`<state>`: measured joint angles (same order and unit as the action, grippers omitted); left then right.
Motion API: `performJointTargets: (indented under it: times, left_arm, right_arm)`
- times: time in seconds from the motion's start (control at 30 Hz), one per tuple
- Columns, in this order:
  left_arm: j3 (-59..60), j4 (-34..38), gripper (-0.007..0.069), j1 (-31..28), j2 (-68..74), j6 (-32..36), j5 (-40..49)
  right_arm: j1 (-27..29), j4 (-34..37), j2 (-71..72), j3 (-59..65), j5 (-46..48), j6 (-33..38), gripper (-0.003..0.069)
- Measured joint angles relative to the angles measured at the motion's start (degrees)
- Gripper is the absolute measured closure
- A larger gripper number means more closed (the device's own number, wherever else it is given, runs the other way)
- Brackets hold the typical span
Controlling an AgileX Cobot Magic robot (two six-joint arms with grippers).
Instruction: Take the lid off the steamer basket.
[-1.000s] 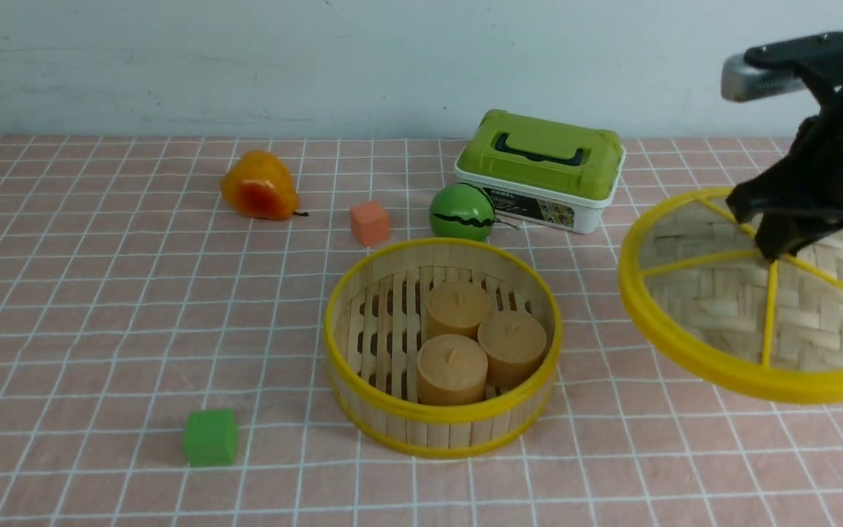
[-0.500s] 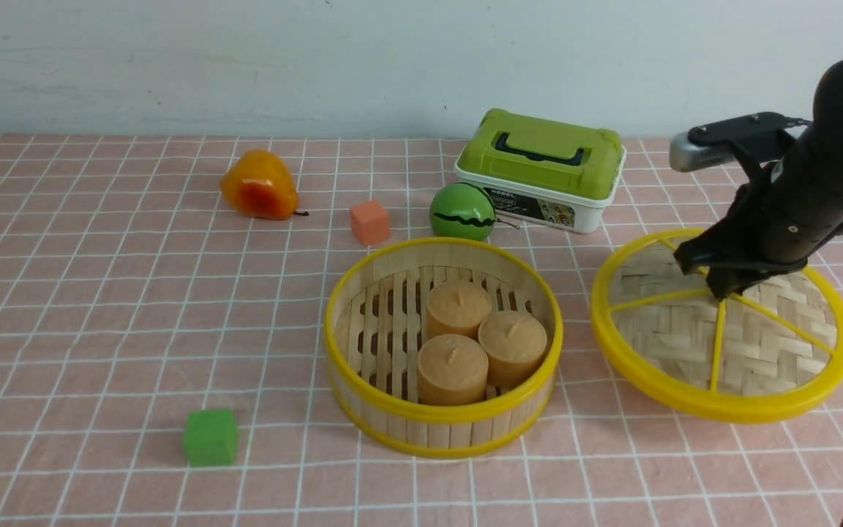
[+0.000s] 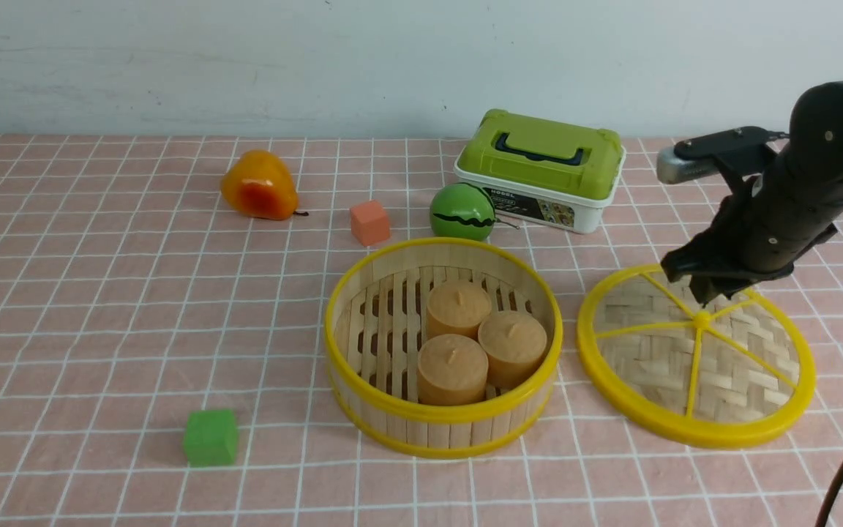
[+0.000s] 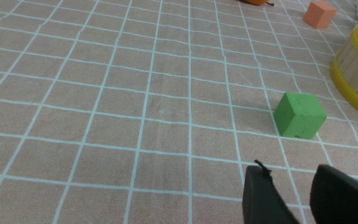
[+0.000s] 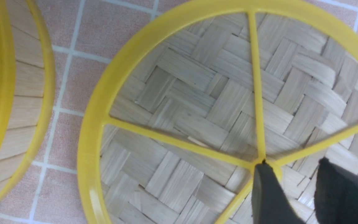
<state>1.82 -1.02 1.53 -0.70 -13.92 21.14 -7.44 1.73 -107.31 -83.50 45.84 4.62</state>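
The lid (image 3: 692, 359), a woven bamboo disc with a yellow rim and spokes, lies flat on the table to the right of the steamer basket (image 3: 443, 421). The basket stands open with three tan cylinders (image 3: 458, 359) inside. My right gripper (image 3: 707, 296) hangs just above the lid's centre knob (image 3: 701, 319). In the right wrist view its jaws (image 5: 292, 163) stand apart over the lid (image 5: 197, 93), with the knob beside one fingertip, not clamped. The basket wall (image 5: 20, 93) shows beside the lid. My left gripper (image 4: 287, 169) is open and empty above bare cloth, out of the front view.
A green cube (image 3: 210, 437) sits front left, near my left gripper (image 4: 299, 115). An orange cube (image 3: 369, 222), a green striped ball (image 3: 462, 211), a white box with a green lid (image 3: 541, 170) and an orange fruit (image 3: 258, 186) stand behind the basket.
The lid, held tilted in the air by my right gripper, came down and leftward and now lies flat on the table. The right gripper has let go of it.
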Motion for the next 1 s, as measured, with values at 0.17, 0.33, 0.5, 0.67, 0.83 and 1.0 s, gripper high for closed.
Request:
performJointTargets:
  times: [0.17,0.33,0.5,0.67,0.83,1.0]
  left_arm:
    - [0.00,0.00,0.0385,0.00,0.00,0.00,0.00]
    - [0.00,0.00,0.0385,0.00,0.00,0.00,0.00]
    - [0.00,0.00,0.0385,0.00,0.00,0.00,0.00]
    - [0.00,0.00,0.0385,0.00,0.00,0.00,0.00]
    - [0.00,0.00,0.0385,0.00,0.00,0.00,0.00]
    - [0.00,0.00,0.0385,0.00,0.00,0.00,0.00]
  right_arm:
    - [0.00,0.00,3.33,0.00,2.49,-1.37,0.0389]
    - [0.00,0.34,12.37,0.00,3.76,-1.57,0.0394]
    - [0.00,3.60,26.11,1.01,4.37,-0.44,0.0448]
    - [0.00,7.25,39.11,7.79,3.05,2.12,0.0493]
    - [0.00,8.89,51.85,18.50,-1.20,3.32,0.0571]
    - [0.00,10.48,59.99,25.43,-3.33,5.20,0.0664]
